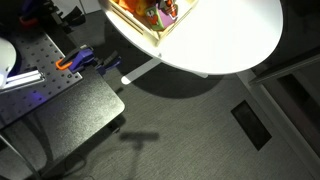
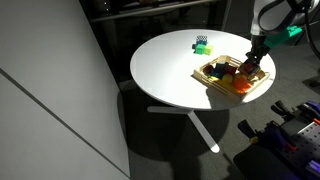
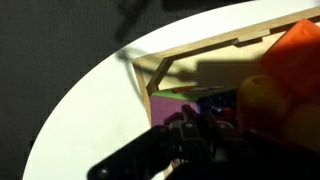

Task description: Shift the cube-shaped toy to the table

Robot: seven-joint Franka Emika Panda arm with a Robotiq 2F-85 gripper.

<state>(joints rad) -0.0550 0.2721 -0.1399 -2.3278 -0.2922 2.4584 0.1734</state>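
Note:
The cube-shaped toy (image 3: 214, 108) shows as a purple, green, blue and red block at my fingertips in the dim wrist view, inside the pale wooden tray (image 3: 200, 55). My gripper (image 3: 195, 118) is low in the tray with its fingers close together, seemingly shut on the cube. In an exterior view the gripper (image 2: 256, 62) hangs over the tray (image 2: 213, 79) at the right side of the round white table (image 2: 165, 70); the cube is hidden there. The tray (image 1: 150, 35) and table (image 1: 230, 35) also show in the overhead exterior view.
Round red-orange (image 3: 295, 55) and yellow (image 3: 262, 95) toys crowd the tray beside my fingers. A small green and blue object (image 2: 201, 43) stands on the table behind the tray. A dark perforated bench (image 1: 60, 100) holding tools sits beside the table.

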